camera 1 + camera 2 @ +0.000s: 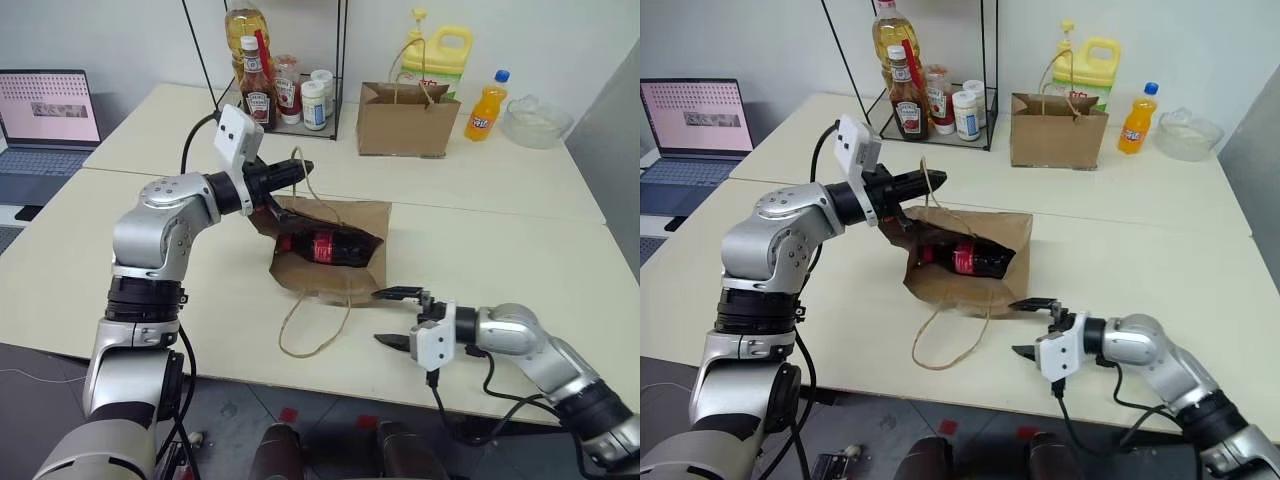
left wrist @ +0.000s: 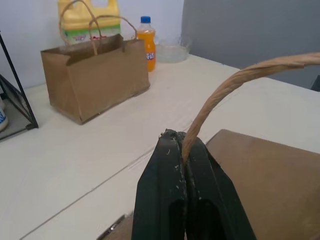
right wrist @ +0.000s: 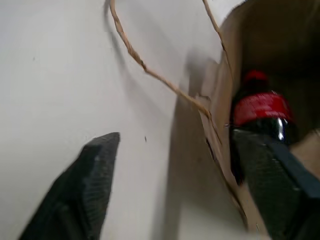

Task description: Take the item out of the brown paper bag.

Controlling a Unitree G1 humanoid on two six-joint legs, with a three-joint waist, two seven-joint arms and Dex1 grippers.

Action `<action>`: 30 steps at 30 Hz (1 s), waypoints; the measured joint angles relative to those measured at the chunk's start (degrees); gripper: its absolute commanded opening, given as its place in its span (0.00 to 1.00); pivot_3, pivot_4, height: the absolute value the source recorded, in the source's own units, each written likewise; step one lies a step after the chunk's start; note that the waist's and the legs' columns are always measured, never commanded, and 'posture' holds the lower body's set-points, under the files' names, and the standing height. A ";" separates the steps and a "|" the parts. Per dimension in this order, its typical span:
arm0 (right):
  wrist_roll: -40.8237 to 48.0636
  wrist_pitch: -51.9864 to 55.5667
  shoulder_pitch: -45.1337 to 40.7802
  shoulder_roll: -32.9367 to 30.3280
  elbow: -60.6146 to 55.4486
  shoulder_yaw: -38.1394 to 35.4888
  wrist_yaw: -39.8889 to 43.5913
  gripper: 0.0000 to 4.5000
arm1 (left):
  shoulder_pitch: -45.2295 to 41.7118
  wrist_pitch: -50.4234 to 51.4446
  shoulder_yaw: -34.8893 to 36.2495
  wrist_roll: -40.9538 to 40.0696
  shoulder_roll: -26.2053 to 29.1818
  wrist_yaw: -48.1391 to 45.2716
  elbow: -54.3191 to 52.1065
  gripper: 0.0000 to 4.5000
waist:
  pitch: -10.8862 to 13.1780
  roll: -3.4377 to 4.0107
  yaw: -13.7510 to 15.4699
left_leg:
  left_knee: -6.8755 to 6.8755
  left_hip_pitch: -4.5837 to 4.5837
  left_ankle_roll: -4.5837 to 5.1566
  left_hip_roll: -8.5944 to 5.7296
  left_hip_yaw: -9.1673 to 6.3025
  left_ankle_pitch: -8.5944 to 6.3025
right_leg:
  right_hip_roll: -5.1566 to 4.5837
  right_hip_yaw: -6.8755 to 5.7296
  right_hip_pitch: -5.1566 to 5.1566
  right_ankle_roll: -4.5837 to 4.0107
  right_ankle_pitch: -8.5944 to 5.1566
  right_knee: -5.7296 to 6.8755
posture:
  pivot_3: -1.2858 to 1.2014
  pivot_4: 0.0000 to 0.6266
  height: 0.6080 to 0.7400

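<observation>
Lying on its side on the pale table [image 1: 520, 250]: the brown paper bag [image 1: 345, 275], mouth toward the robot, upper flap lifted. Inside, just within the opening: the cola bottle [image 1: 325, 246], on its side, red label band showing, red cap pointing away from the right arm.

Raised above the bag's far edge: the left gripper [image 1: 290, 171], fingers pressed together and clamped on the bag's upper twine handle [image 2: 235, 80], holding the mouth agape. Trailing loose on the table in front of the bag: the lower twine handle [image 1: 310, 335].

Low at the near table edge, just outside the bag's mouth: the right gripper [image 1: 396, 317], fingers spread wide, nothing between them, aimed across toward the opening. Apart from the bag rim and near the bottle, not touching either.

Farther back on the table: a second brown bag [image 1: 405, 120], upright, and an orange soda bottle [image 1: 486, 107].
</observation>
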 measured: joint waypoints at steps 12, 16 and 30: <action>55.40 58.79 -7.69 5.57 -28.63 -10.73 -8.45 0.74 | -2.85 -1.29 1.24 0.13 -1.17 2.36 1.59 0.00 | 0.11 0.17 -0.17 | 0.18 -0.34 -0.02 0.01 -0.18 0.02 | 0.01 -0.12 -0.17 0.08 0.06 0.04 | 0.52 0.24 1.00; 69.70 70.10 -14.55 14.44 -26.10 -10.88 -14.96 0.50 | -3.50 -1.51 1.33 0.36 -1.61 2.45 2.88 0.00 | 0.11 0.18 -0.08 | 0.19 -0.72 -0.01 0.01 -0.28 0.03 | 0.02 -0.25 -0.55 0.07 0.06 0.08 | 0.52 0.24 1.00; 50.50 63.49 -24.30 34.62 1.11 -1.33 -10.75 0.01 | -3.97 -2.69 1.32 0.80 -2.61 2.53 2.82 0.00 | 0.13 0.21 -0.04 | 0.21 -1.15 -0.25 0.02 -0.35 0.18 | 0.01 -0.39 -1.11 0.06 0.07 0.25 | 0.52 0.24 1.00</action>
